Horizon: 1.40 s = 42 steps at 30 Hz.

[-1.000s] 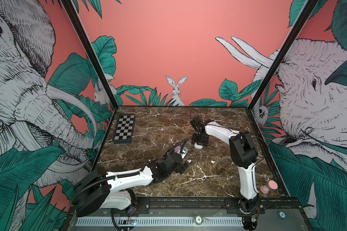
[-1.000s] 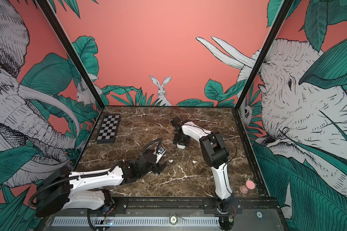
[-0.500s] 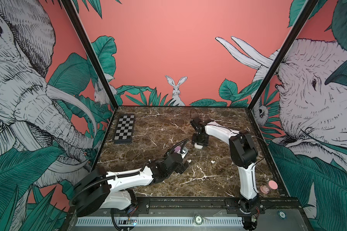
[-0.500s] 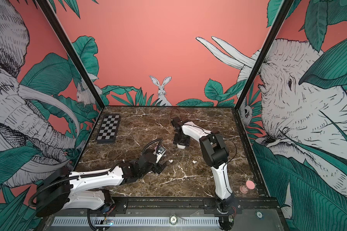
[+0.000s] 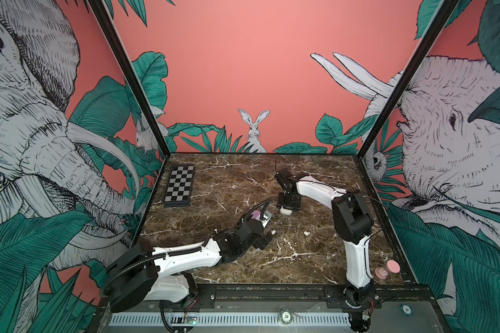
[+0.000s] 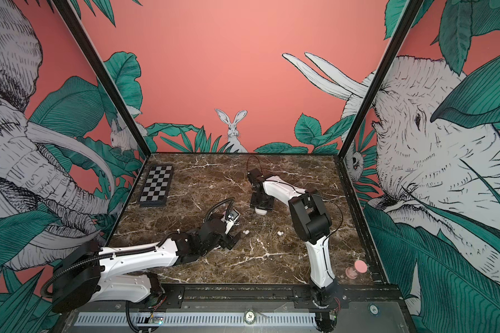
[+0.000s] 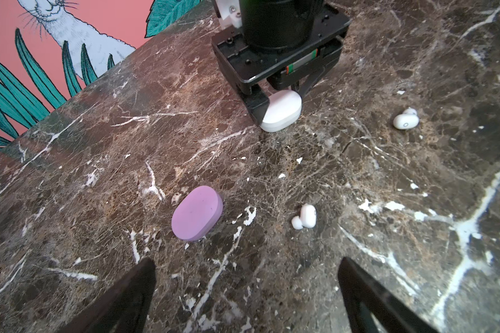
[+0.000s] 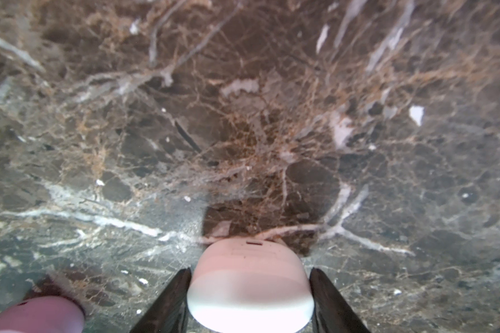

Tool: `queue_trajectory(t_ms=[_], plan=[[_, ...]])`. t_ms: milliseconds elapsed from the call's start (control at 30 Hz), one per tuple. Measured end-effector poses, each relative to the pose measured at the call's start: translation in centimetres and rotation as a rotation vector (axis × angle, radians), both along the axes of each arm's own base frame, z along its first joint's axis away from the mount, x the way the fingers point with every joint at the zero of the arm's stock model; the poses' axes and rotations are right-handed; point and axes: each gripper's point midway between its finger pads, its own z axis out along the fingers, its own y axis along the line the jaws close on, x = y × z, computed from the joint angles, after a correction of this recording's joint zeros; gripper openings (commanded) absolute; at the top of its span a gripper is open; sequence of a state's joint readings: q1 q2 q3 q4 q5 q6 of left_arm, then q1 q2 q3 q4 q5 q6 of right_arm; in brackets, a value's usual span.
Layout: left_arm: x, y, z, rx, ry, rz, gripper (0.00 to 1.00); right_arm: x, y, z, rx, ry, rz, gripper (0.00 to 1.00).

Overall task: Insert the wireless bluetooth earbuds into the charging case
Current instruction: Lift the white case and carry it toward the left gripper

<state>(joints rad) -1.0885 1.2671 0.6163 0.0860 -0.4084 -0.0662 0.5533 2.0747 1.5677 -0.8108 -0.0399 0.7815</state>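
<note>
**Figure. Bimanual cell as one case is being seized.**

The right gripper (image 5: pixel 287 208) points straight down over the white charging case (image 7: pixel 283 115). This case lies flat and closed near the middle of the marble table (image 5: pixel 231 173), slightly toward the far edge. The jaws stand on either side of the case, close against its flanks. Very likely they already pinch it. The likely purpose is to steady the case so that its lid can be raised.

The left gripper (image 7: pixel 246 261) hangs low with its jaws wide apart and empty, probably kept ready to pick up a bud. The first white earbud (image 7: pixel 305 216) lies loose on the marble just ahead of it. The second white earbud (image 7: pixel 405 122) lies apart from the first, toward the right edge. Both are nearer the near edge than the white case, and neither is in a case yet. The lilac charging case (image 7: pixel 197 213), also shut and flat, rests beside the left arm's wrist, on the side of the white case toward the left edge. No lilac bud shows in any view.

Compared with the top views a second earlier, the arms, cases and buds keep their places. The one change is that the right jaws have drawn closer together about the white case.
</note>
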Motion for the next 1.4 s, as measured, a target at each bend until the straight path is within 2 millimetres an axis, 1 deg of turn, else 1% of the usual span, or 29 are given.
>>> queue_trajectory(t_ms=[67,133,233,367,500,567,700,833,933,1067,1167,1233,1300,1400], plan=[[-0.1,-0.1,0.4,-0.016,0.002,-0.001,0.99,-0.3,0.1,0.1,0.015,-0.003,0.003,0.07],[-0.2,-0.3,1.0,-0.035,0.006,-0.010,0.99,-0.7,0.0,0.2,0.031,0.001,0.007,0.00],[-0.5,-1.0,2.6,-0.073,0.004,-0.037,0.99,-1.1,0.2,0.9,0.057,-0.005,0.018,0.00],[-1.1,-1.6,6.1,-0.122,-0.056,-0.118,0.99,-1.2,0.6,2.8,0.101,-0.042,0.043,0.00],[-1.6,-1.4,9.5,-0.112,-0.169,-0.202,0.99,-1.3,0.9,5.2,0.147,-0.096,0.070,0.00],[-1.6,-1.0,10.3,-0.088,-0.207,-0.235,0.99,-1.6,1.0,6.3,0.172,-0.118,0.086,0.00],[-1.1,0.7,10.4,-0.046,-0.244,-0.274,0.99,-2.4,1.1,8.4,0.220,-0.156,0.129,0.00],[-0.9,2.9,9.5,-0.016,-0.279,-0.266,0.99,-3.5,1.2,10.1,0.261,-0.185,0.177,0.00],[-1.0,3.5,9.1,0.009,-0.300,-0.279,0.99,-4.2,1.5,11.2,0.300,-0.201,0.220,0.00],[-1.4,3.6,8.6,0.028,-0.320,-0.308,0.99,-5.6,1.7,12.9,0.342,-0.235,0.283,0.00],[-1.7,3.5,7.8,0.044,-0.313,-0.334,0.99,-6.5,2.2,15.0,0.374,-0.285,0.343,0.00],[-1.8,3.2,7.3,0.050,-0.301,-0.355,0.99,-7.4,2.9,16.4,0.400,-0.322,0.398,0.00],[-2.0,2.8,6.8,0.054,-0.286,-0.379,0.99,-8.4,3.6,17.2,0.424,-0.342,0.442,0.00],[-2.4,2.3,6.3,0.053,-0.270,-0.415,0.98,-10.0,4.7,17.5,0.449,-0.340,0.508,0.00]])
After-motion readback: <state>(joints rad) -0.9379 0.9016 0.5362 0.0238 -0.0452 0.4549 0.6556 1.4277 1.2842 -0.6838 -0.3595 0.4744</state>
